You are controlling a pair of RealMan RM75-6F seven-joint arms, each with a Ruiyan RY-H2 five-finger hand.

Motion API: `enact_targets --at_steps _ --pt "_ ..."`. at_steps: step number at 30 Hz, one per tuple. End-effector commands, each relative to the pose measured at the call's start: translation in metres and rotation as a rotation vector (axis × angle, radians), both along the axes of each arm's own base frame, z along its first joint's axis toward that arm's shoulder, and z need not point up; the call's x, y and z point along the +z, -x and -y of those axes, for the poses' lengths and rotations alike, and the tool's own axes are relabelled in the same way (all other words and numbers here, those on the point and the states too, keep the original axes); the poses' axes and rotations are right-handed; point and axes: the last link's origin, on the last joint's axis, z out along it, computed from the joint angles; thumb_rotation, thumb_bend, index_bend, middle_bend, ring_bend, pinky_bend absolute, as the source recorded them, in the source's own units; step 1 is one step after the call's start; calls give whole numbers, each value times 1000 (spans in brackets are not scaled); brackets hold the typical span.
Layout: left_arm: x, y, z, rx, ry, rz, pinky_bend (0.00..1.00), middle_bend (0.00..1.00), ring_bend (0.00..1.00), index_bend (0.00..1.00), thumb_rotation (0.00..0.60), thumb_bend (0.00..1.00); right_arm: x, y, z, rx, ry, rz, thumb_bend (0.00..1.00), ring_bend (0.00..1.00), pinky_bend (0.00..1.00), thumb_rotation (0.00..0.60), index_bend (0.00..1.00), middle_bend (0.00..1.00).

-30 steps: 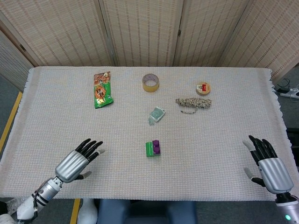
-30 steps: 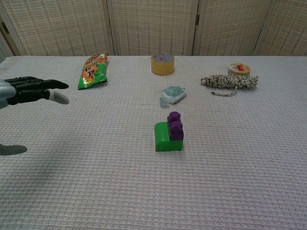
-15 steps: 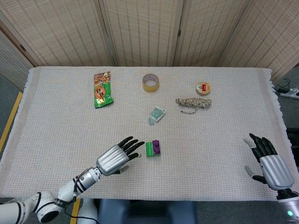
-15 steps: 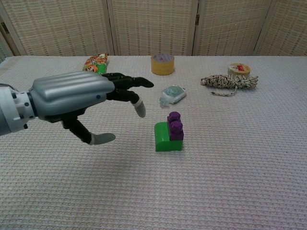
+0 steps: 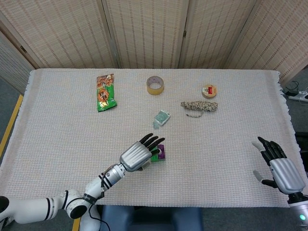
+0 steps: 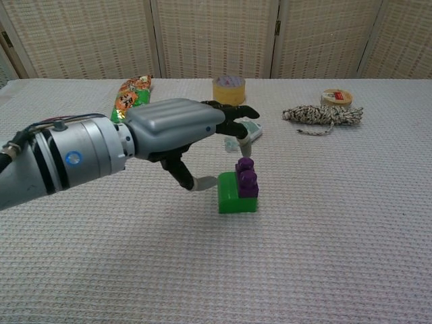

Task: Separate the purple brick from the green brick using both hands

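Two plastic bricks joined, small purple brick (image 6: 246, 178) atop green brick (image 6: 235, 192), mid-table | left hand (image 6: 177, 129) fingers spread, over them, no grip | right hand (image 5: 280, 168) spread, well apart | step: approach; next: grip green, bring right across.

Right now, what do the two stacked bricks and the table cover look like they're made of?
Green brick: looks like moulded plastic, smooth, slightly glossy, with rounded edges. Purple brick: likely the same plastic, shiny rounded studs on top. Table cover: woven fabric, matte off-white, with a visible waffle-like weave and a fringed edge in the head view.
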Motion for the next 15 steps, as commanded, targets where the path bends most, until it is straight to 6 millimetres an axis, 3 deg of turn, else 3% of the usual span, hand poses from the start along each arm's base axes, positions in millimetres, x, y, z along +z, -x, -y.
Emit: enact_targets --at_steps 1,7,15 --pt "-15 -7 -2 6 8 -14 0 0 0 300 600 423 1 1 1 0 -5 4 385 0 0 600 0 0" --pt "-32 -15 -3 70 18 2 0 0 0 191 600 418 1 3 5 -12 -16 7 385 0 0 600 0 0" --pt "-43 -18 -8 164 11 47 0 0 0 141 600 289 5 5 6 -15 -12 18 384 0 0 600 0 0"
